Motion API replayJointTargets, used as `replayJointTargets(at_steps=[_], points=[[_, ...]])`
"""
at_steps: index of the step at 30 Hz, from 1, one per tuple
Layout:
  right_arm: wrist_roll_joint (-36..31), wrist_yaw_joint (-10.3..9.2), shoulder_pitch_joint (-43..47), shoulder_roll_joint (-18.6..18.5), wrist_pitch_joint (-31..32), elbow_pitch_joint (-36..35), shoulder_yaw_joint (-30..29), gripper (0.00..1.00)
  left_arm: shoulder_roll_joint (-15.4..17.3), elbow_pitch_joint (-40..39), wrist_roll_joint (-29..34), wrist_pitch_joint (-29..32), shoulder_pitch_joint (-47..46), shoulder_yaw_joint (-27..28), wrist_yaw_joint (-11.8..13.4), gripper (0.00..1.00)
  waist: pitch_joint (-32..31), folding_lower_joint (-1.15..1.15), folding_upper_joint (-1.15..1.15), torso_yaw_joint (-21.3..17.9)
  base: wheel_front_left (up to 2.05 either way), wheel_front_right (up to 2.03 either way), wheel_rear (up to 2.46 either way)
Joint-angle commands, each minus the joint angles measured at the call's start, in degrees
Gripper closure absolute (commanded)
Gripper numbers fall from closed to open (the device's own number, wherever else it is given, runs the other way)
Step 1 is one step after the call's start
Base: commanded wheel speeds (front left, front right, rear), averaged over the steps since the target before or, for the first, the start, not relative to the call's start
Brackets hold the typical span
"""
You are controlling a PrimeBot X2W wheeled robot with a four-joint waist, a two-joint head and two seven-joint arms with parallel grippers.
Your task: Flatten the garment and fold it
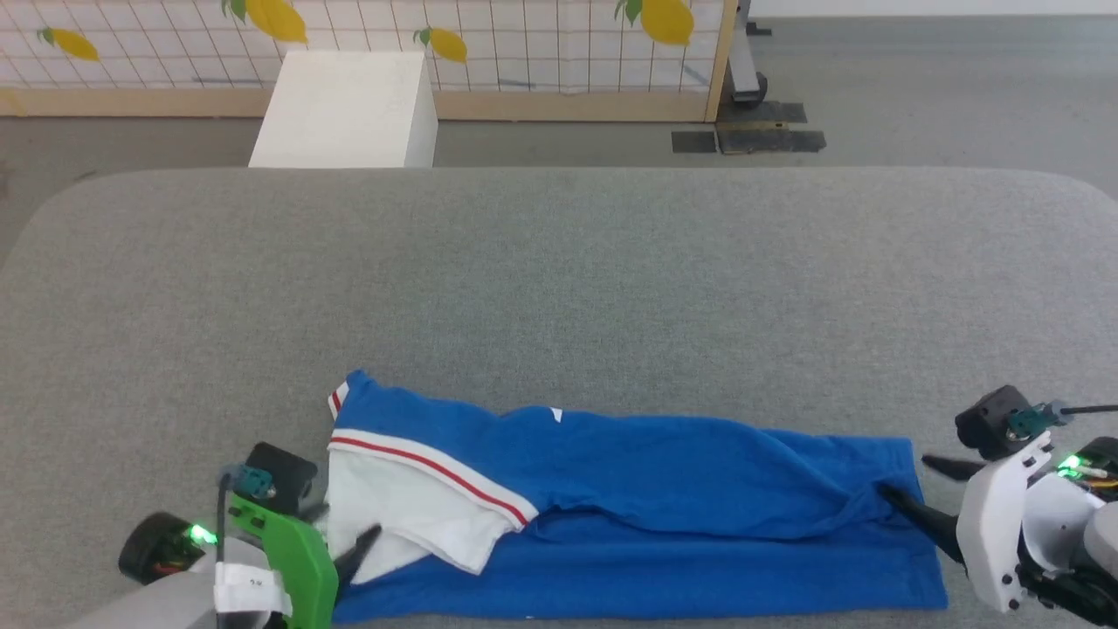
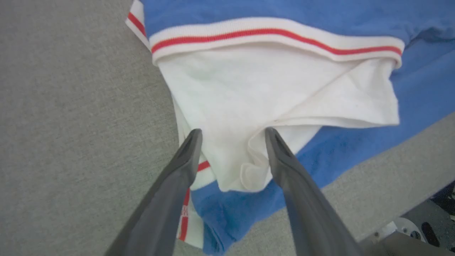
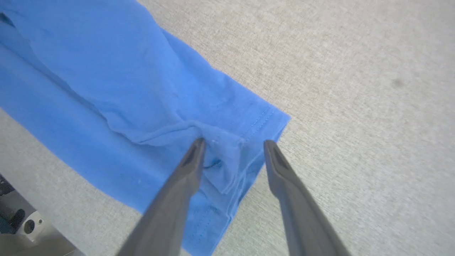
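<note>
The garment (image 1: 646,489), royal blue, lies folded into a long band near the grey table's front edge. Its white sleeve (image 1: 410,511) with a red stripe is at the left end and the hem at the right end. My left gripper (image 1: 345,535) is at the sleeve. In the left wrist view it stands open (image 2: 233,132), its fingertips hovering above the rumpled white sleeve (image 2: 270,92). My right gripper (image 1: 904,476) is at the hem's corner. The right wrist view shows it open (image 3: 234,141) astride a small bunched fold of the blue hem (image 3: 227,149).
The grey padded table (image 1: 559,279) stretches wide behind the garment. Beyond its far edge stand a white box (image 1: 349,109) and a lemon-printed screen (image 1: 524,44) on the grey floor. The garment's near edge lies close to the table's front edge.
</note>
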Motion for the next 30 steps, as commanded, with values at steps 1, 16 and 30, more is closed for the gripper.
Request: replayJointTargets(at_steps=[1, 16, 30], points=[[-0.3, -0.10, 0.1, -0.5, -0.7, -0.9, -1.0, 0.00, 0.1, 0.1, 1.2, -2.6, 0.7, 1.1, 1.5, 0.00, -1.4, 0.00, 0.00, 0.0, 0.00, 0.00, 0.00], [1.9, -0.10, 1.3, -7.8, 11.3, -11.5, -12.5, 0.00, -7.6, -5.4, 21.9, -19.2, 11.2, 25.6, 21.5, 0.00, -1.7, 0.00, 0.00, 0.6, 0.00, 0.00, 0.00], [8.5, -0.10, 5.3, -2.5, 25.6, -5.3, -14.0, 0.00, -26.8, -12.9, 42.7, -19.2, 28.4, 57.0, 14.5, 0.00, 1.6, 0.00, 0.00, 3.7, 0.00, 0.00, 0.00]])
